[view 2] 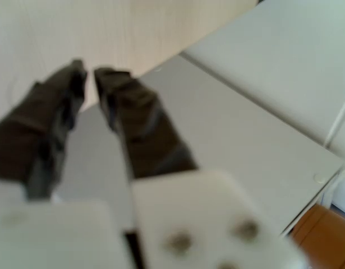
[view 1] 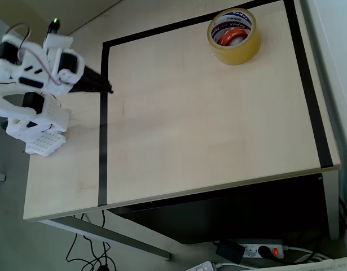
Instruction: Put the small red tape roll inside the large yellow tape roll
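The large yellow tape roll (view 1: 241,53) stands at the far right of the table in the overhead view. The small red tape roll (view 1: 232,37) lies inside its white printed core. My gripper (view 1: 108,88) is far off at the table's left side, folded back against the white arm and pointing right over the black tape line. In the wrist view the two dark fingers (view 2: 136,115) stand close together with nothing between them, and my gripper (view 2: 89,75) is shut above pale table and floor.
Black tape lines (view 1: 103,141) frame a rectangle on the light wooden table (view 1: 207,141). The arm's white base (view 1: 38,121) sits at the left edge. Below the table's front edge, a power strip (view 1: 262,250) and cables lie on the floor.
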Robot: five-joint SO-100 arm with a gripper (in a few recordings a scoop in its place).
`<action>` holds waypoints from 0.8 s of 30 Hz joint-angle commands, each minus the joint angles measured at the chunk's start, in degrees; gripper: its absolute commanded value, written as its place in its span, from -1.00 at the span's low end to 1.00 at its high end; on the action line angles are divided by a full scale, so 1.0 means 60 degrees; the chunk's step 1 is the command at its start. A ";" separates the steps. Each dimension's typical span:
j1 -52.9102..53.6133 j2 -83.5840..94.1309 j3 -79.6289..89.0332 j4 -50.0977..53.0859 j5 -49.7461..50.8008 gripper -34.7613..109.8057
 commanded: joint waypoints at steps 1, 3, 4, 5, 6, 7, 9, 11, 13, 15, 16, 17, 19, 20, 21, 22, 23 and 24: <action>0.0205 0.2329 0.1787 -0.0557 0.0073 -0.52; 0.0234 0.2710 0.2476 -0.0542 0.0073 -0.52; 0.0220 0.2915 0.2842 -0.0542 0.0073 -0.51; 0.0190 0.3135 0.3193 -0.0542 0.0176 -0.51; 0.0146 0.3340 0.3530 -0.0513 0.0366 -0.50; 0.0029 0.3530 0.3853 -0.0454 0.0410 -0.49; -0.0015 0.3853 0.4409 -0.0454 0.0586 -0.48; -0.0293 0.3677 0.4614 -0.0410 0.0645 -0.48; -0.0630 0.3501 0.4980 -0.0469 0.0645 -0.50; -0.0952 0.3574 0.5405 -0.0483 0.0762 -0.52; -0.1040 0.3706 0.5581 -0.0483 0.0952 -0.52; -0.1099 0.3867 0.5815 -0.0469 0.1011 -0.52; -0.1187 0.4468 0.6475 -0.0439 0.1011 -0.52; -0.1289 0.4980 0.6855 -0.0293 0.1011 -0.52; -0.1421 0.5684 0.7236 0.0029 0.1011 -0.52; -0.1523 0.6650 0.7617 0.0527 0.1011 -0.52; -0.1597 0.7515 0.7852 0.1230 0.1011 -0.52; -0.1699 0.7500 0.7837 0.1333 0.1143 -0.52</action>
